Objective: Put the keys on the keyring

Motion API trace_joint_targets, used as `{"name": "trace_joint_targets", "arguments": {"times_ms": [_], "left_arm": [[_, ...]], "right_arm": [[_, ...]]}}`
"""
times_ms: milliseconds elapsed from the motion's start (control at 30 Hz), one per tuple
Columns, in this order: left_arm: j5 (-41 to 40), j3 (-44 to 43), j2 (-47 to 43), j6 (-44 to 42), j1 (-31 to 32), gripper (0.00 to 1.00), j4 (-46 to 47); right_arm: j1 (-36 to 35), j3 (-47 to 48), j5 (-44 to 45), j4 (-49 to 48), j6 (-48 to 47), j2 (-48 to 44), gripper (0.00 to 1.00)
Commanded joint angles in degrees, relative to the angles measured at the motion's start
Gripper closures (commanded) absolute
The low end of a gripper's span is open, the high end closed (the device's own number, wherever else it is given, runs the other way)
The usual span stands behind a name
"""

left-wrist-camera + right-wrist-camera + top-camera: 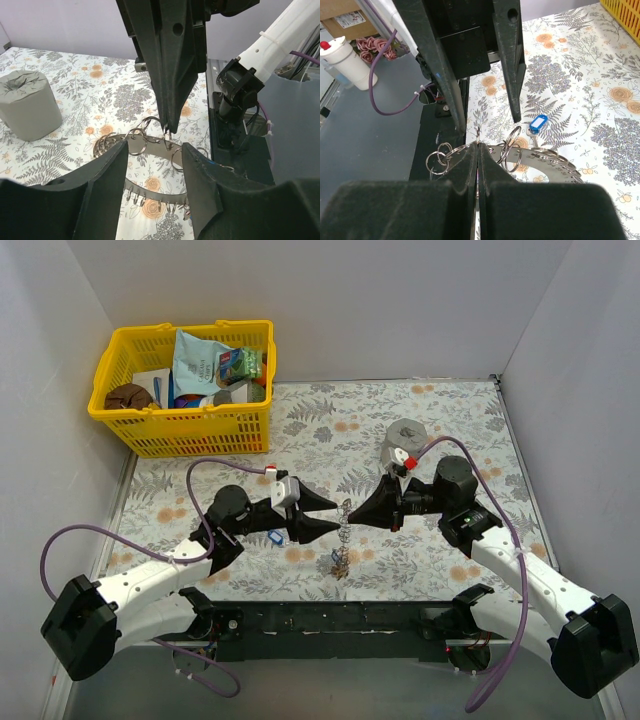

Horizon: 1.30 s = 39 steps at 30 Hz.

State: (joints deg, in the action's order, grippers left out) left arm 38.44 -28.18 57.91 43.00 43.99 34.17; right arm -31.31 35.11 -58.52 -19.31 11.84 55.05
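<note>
Right gripper (478,150): fingers pressed together, clamped on the keyring (145,146), pinching the top of its arc.

Keyring: a curved silvery strip carrying several split rings. It is at mid-width of the table, nearer the near edge than the far one, and drops from the pinch point toward the near edge. Cannot tell whether its low end touches the floral cloth (330,430).

Left gripper (337,516): spread apart, holding nothing. Its 2 fingers (100,190) point at the right gripper's tip, with the keyring in the gap just past their tips. No contact with the ring can be made out.

1 blue key (538,122) lies flat on the cloth beneath the left gripper, apart from the keyring.

Grey cylinder (405,434) stands upright toward the far edge, right of the middle. Yellow basket (190,432), holding packets, sits in the far left corner.
</note>
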Motion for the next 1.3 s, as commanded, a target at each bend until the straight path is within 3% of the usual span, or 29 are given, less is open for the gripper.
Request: {"name": "trace_joint_targets", "arguments": {"times_ms": [0, 700, 833, 1000, 1200, 1267], "left_arm": [[1.81, -2.05, -0.08, -0.73, -1.27, 0.55, -1.30], [11.92, -6.18, 6.77, -0.03, -1.54, 0.89, -2.09], [11.93, -5.74, 7.13, 1.12, -1.54, 0.91, -0.08], [11.75, -5.57, 7.39, 2.17, -1.54, 1.00, 1.25], [10.26, -4.42, 6.78, 3.66, -1.54, 1.00, 2.91], [9.12, -3.81, 6.43, 3.67, -1.54, 1.00, 3.70]], "right_arm": [[-0.33, 2.77, -1.33, -0.46, -2.08, -1.43, 0.99], [-0.33, 2.59, -0.45, 0.50, -3.13, -1.87, 0.99], [-0.33, 2.42, -0.72, 0.33, -3.13, -1.52, 0.99], [-0.33, 1.98, -0.63, 0.15, -3.13, -1.43, 0.99], [-0.33, 1.54, 1.30, 0.32, -2.96, -2.05, 0.99], [-0.33, 1.54, 3.50, 0.76, -2.96, -3.18, 0.84]]}}
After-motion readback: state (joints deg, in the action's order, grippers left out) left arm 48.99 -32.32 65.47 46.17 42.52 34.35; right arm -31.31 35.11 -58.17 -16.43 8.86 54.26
